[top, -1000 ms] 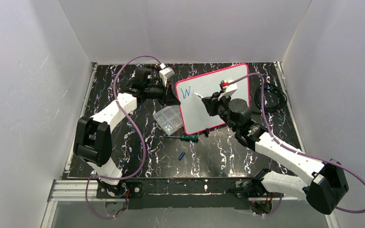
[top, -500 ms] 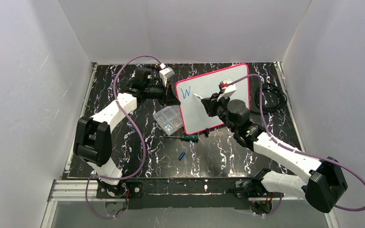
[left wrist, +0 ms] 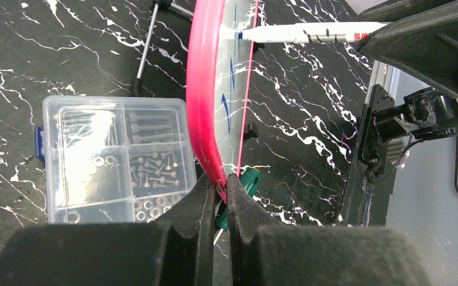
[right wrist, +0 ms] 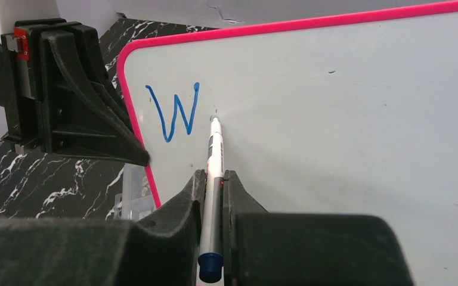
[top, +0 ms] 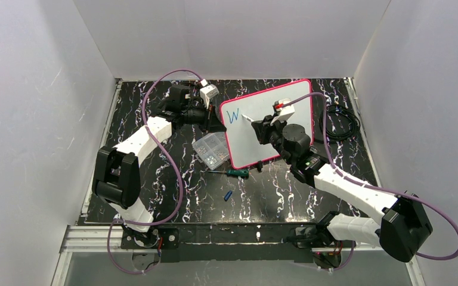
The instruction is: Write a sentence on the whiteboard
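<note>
- On the black marbled table (top: 274, 190), towards my left side, a clear compartment box (top: 210, 149) of small screws and washers sits just beside the whiteboard's left edge.
- In front of the box lies a green-handled screwdriver (top: 235, 173), and nearer my bases a small blue cap (top: 228, 195) lies on its own.
- My left gripper (left wrist: 222, 182) is clamped tight on the pink rim of the whiteboard (left wrist: 203, 89), one finger on each face of the left edge.
- The whiteboard stands at the far middle of the table, turned a little askew, between my two arms.
- The sentence so far is a single blue "W" (right wrist: 176, 113) in the board's upper left corner.
- The marker (right wrist: 214, 167), white-bodied with a blue rear end, points at the board; its tip meets the white surface just right of the "W".
- My right gripper (right wrist: 213, 179) is closed around the marker's barrel and hangs over the middle of the board.
- At the far right, beside the board's right edge, a coil of black cable (top: 340, 122) lies on the table.
</note>
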Available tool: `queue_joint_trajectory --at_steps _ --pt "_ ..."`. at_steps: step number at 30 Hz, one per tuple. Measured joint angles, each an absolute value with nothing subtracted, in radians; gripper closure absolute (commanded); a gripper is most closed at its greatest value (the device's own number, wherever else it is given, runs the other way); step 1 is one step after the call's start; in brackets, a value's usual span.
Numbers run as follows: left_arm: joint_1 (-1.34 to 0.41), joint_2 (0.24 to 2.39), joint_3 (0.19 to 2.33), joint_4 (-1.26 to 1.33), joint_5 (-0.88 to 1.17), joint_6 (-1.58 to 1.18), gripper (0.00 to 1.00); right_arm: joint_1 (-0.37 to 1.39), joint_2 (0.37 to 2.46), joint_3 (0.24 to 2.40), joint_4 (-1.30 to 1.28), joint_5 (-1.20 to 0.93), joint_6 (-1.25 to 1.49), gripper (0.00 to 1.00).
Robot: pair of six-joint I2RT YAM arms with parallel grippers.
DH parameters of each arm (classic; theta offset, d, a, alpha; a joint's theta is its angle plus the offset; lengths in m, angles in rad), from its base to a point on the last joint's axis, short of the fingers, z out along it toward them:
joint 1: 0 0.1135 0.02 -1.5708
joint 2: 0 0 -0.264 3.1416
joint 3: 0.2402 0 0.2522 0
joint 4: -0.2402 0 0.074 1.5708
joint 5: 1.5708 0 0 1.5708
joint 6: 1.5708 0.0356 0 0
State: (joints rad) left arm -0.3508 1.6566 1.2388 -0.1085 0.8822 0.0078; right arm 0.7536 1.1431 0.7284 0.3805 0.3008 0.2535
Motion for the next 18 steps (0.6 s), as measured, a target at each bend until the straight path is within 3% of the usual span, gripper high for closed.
queue_joint_trajectory --at_steps 18 --pt "-0.349 1.657 1.239 -0.112 0.879 0.007 1.00 0.753 1.164 0.721 0.408 0.233 0.242 0.99"
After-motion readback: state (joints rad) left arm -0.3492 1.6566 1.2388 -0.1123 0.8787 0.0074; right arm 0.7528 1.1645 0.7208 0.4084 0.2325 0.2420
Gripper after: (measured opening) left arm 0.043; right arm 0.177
